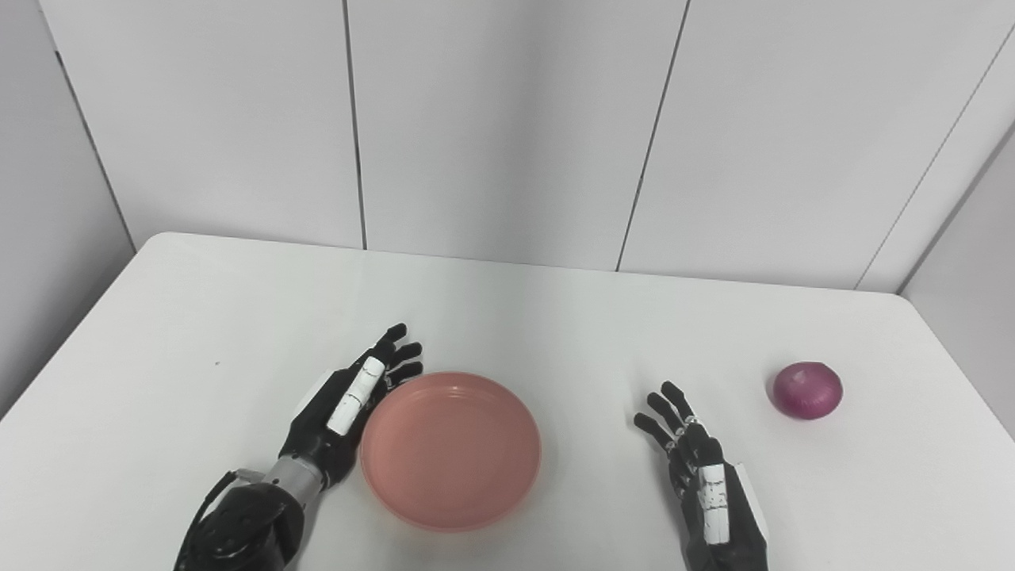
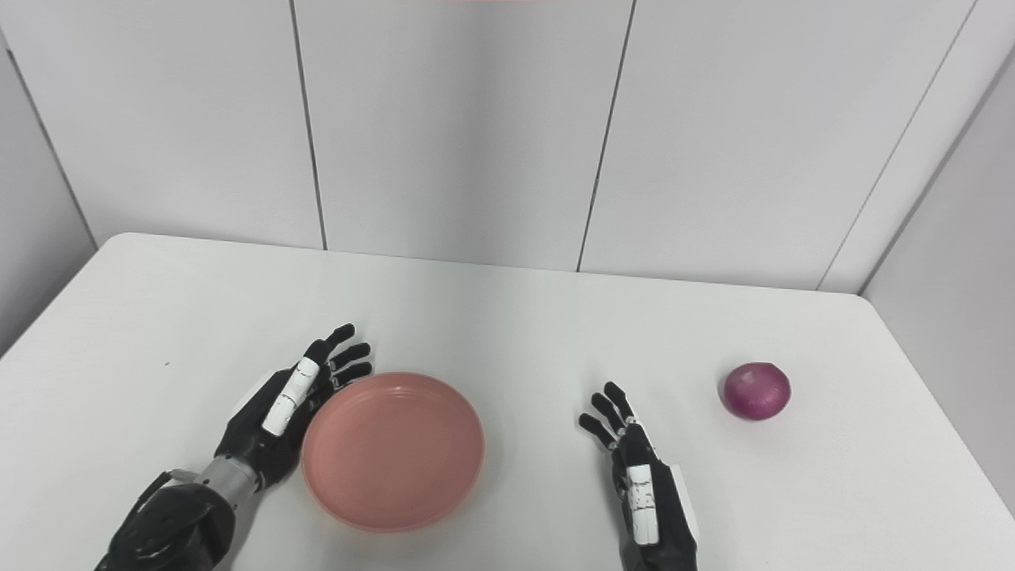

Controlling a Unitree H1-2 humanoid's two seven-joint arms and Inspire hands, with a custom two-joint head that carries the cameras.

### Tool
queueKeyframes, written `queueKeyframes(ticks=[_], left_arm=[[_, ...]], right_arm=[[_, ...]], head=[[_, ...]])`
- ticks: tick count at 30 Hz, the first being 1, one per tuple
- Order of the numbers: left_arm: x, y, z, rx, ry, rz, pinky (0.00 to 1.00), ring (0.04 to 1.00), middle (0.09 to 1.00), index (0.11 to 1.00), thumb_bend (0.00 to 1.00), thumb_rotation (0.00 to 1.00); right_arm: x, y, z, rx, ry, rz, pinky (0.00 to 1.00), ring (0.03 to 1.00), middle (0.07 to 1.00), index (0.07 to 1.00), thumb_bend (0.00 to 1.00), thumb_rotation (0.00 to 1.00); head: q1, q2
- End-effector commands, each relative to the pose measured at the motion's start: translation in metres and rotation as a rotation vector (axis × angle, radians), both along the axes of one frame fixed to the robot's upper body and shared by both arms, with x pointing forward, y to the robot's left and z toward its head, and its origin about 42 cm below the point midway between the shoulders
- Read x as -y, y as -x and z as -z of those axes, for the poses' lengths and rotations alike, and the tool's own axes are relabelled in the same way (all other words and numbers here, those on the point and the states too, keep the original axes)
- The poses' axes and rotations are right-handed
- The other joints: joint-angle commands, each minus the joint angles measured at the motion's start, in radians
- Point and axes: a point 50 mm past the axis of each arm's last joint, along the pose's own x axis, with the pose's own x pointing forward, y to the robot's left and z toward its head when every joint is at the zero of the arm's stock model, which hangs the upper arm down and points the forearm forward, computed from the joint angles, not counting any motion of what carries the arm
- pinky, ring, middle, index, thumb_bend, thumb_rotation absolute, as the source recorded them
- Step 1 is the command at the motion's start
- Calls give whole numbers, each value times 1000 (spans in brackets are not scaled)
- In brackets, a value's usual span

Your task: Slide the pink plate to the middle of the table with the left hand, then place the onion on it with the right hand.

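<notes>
The pink plate point(image 1: 450, 449) sits on the white counter point(image 1: 198, 317), near its front edge and roughly at the middle of its width, perhaps a shade to the left. The left robot hand point(image 1: 349, 404) lies flat along the plate's left rim with fingers stretched out and slightly spread, grasping nothing. From where I stand it looks to be touching the rim, though I can't be sure whether there is a sliver of gap.

The right robot hand point(image 1: 702, 468) hovers low to the right of the plate, palm turned inward, fingers extended and apart, also empty. The onion point(image 1: 807, 389), a red one, rests on the counter well to the right, clear of both hands and the plate.

I'd judge the sliding step to be at or near its end: the plate seems about where it belongs, and the onion is untouched. The next move would fall to the right robot hand: swing outward to the onion, close around its rounded body without rolling it away, then lift it and carry it left over the plate.
</notes>
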Motion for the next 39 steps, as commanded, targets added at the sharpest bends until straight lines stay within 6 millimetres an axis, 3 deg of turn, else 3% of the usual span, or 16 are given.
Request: queueKeyframes(ticks=[1, 39], left_arm=[[13, 2, 5, -33, 5, 29, 896, 908, 925, 951, 847, 840], [49, -3, 10, -59, 1, 69, 922, 882, 908, 921, 905, 806]], right_arm=[[-7, 5, 17, -75, -26, -2, 980, 857, 906, 941, 947, 983], [-8, 4, 16, -71, -26, -8, 973, 847, 911, 944, 947, 969]], head=[[1, -1], [0, 3]])
